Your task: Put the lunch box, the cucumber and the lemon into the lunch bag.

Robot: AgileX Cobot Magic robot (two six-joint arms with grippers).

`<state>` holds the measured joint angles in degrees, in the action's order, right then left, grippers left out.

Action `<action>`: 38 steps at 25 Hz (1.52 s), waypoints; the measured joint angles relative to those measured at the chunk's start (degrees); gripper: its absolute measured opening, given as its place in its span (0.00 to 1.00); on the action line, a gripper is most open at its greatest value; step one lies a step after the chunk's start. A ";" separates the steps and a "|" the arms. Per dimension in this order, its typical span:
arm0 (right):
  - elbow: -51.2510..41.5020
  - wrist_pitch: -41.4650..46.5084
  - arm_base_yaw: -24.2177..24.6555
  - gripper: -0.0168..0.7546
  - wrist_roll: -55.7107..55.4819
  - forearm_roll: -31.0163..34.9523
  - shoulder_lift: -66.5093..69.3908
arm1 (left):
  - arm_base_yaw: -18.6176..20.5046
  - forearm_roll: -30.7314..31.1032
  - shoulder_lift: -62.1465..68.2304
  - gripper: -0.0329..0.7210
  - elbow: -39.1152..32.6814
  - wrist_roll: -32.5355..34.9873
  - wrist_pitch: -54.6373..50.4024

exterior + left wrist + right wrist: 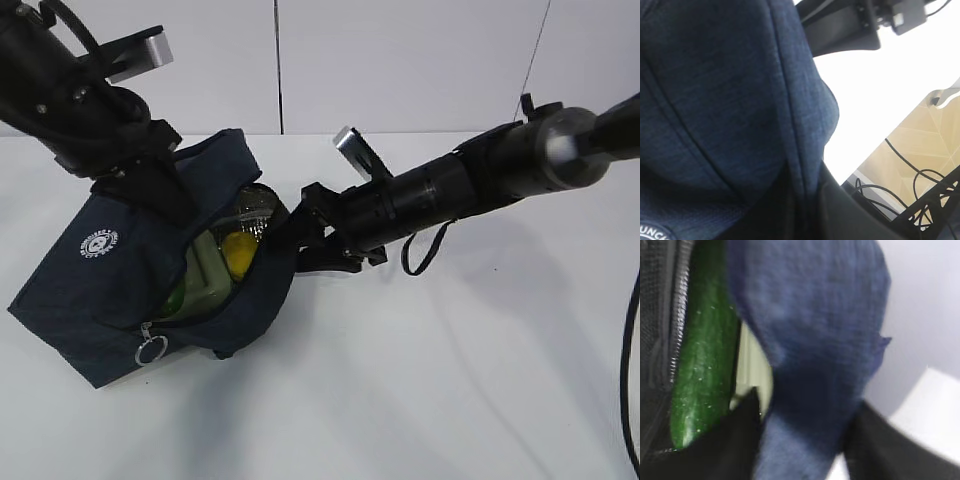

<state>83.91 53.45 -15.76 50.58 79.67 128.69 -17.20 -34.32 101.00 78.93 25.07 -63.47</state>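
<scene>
The navy lunch bag (95, 290) lies tilted on the white table with its zippered top open toward the right. Inside show the yellow lemon (237, 252), the pale green lid of the lunch box (208, 272) and a strip of the cucumber (177, 298). My left gripper (165, 190) is shut on the bag's upper fabric, which fills the left wrist view (730, 90). My right gripper (296, 240) is part open around the bag's right rim. The right wrist view shows the rim fabric (810, 340) between the fingers (725, 445), with the cucumber (705, 365) and the lunch box (752, 365) inside.
The zipper's ring pull (151, 350) hangs at the bag's front. A black cable (630, 350) runs down the right edge. The table's edge, with floor and cables (920, 170) beyond it, shows in the left wrist view.
</scene>
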 joint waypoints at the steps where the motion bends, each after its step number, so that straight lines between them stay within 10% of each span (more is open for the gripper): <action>1: 0.00 0.00 -0.43 0.63 0.70 1.72 0.47 | 0.00 0.00 0.00 0.05 0.00 0.00 0.00; 5: 0.00 0.00 -1.79 0.59 2.11 6.25 2.48 | 0.00 0.00 0.00 0.05 0.00 0.13 -0.10; 12: 0.00 2.86 -2.16 0.04 3.98 7.92 3.12 | 0.00 -0.10 0.00 0.05 0.00 0.13 -0.10; 24: -0.10 8.44 4.27 0.02 2.01 3.60 -5.69 | -0.32 -9.08 0.00 0.05 0.00 1.42 0.06; 38: 11.18 14.84 9.98 0.02 -16.71 -21.54 -13.20 | -9.50 -29.82 4.25 0.05 0.00 2.43 11.16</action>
<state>95.09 68.29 -5.78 33.88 58.13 115.49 -26.70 -64.13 105.25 78.93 27.50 -52.31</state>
